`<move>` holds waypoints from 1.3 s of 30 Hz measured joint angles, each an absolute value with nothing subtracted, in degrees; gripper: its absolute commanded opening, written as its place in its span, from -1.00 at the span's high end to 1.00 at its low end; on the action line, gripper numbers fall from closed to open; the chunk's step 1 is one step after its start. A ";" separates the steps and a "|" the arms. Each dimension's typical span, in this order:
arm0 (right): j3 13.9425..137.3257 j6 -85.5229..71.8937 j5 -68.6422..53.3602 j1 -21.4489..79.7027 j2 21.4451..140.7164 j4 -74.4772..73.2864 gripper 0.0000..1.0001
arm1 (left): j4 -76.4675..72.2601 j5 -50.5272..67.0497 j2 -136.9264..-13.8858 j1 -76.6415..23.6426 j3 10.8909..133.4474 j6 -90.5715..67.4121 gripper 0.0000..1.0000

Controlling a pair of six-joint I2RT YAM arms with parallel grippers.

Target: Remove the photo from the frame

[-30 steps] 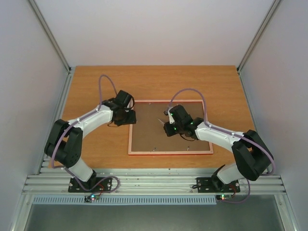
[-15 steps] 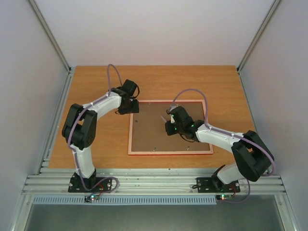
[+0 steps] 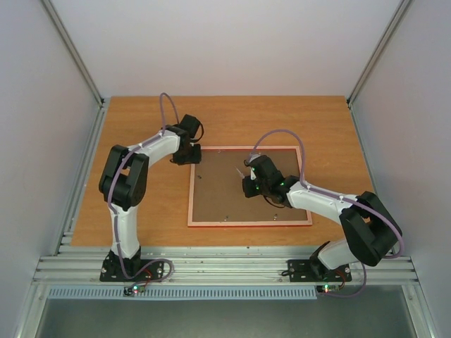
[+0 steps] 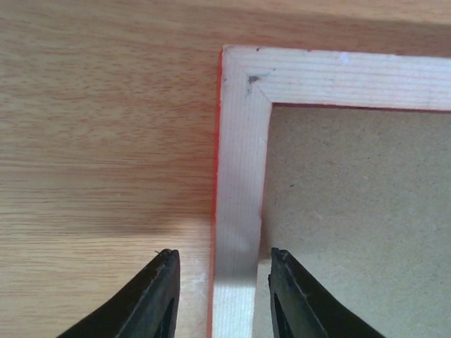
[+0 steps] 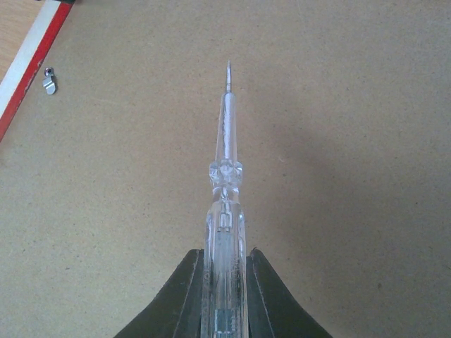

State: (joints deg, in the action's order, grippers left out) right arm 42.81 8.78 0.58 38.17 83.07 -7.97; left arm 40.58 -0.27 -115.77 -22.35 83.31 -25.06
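the frame [image 3: 246, 223] lies face down on the worktop [image 3: 317, 120] with its brown backing board [image 3: 225, 197] up. the photo is not in sight and is presumably shut in beneath that board. at the frame's far left corner the left gripper [image 4: 223, 252] hangs low over the pale wooden side rail, its jaws parted with one finger on each side of the rail and a gap showing at both, gripping nothing. over the middle of the board the right gripper [image 5: 225, 252] has its jaws closed on a clear pointed tool [image 5: 227, 141], the tip aimed along the board's surface; whether the tip touches the board is hard to tell from this angle. a small metal tab [image 5: 48, 82] sits near the red edge, off to the tool's left.

the step in hand looks like freeing the backing: one arm set to steady the frame, the other armed to work the retaining tabs. the next move likely calls for the left jaws to pinch the rail firmly, then for the tool tip to travel to a tab and turn it clear without gouging the board.
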 measured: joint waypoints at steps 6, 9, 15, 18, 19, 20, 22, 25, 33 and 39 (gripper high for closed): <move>42.81 8.78 0.56 38.17 83.07 -7.97 0.98 | 40.49 1.10 -116.64 -22.35 83.99 -25.21 0.41; 42.81 8.78 0.54 38.17 83.07 -7.97 0.98 | 40.49 1.67 -116.68 -22.37 83.99 -25.23 0.47; 42.81 8.78 0.51 38.17 83.07 -7.97 0.98 | 40.47 2.07 -116.68 -22.37 83.99 -25.58 0.64; 42.81 8.78 0.49 38.17 83.07 -7.97 0.98 | 40.45 2.04 -116.68 -22.35 83.90 -25.87 0.72; 42.81 8.78 0.51 38.17 83.07 -7.97 0.98 | 40.40 1.93 -116.68 -22.35 83.85 -25.91 0.75; 42.81 8.78 0.51 38.17 83.07 -7.99 0.98 | 40.32 1.89 -116.62 -22.35 83.77 -26.00 0.77; 42.81 8.80 0.51 38.17 83.07 -7.99 0.98 | 39.97 1.87 -116.42 -22.33 83.44 -26.24 0.82; 42.81 8.80 0.51 38.17 83.07 -7.99 0.98 | 37.93 1.96 -115.24 -21.82 81.36 -26.87 0.85; 42.81 8.78 0.40 38.17 83.05 -7.99 0.98 | 32.86 4.56 -107.11 -17.32 69.32 -33.54 0.86; 42.81 8.78 0.36 38.17 83.07 -8.01 0.98 | 26.92 6.35 -100.92 -14.70 59.92 -41.63 0.88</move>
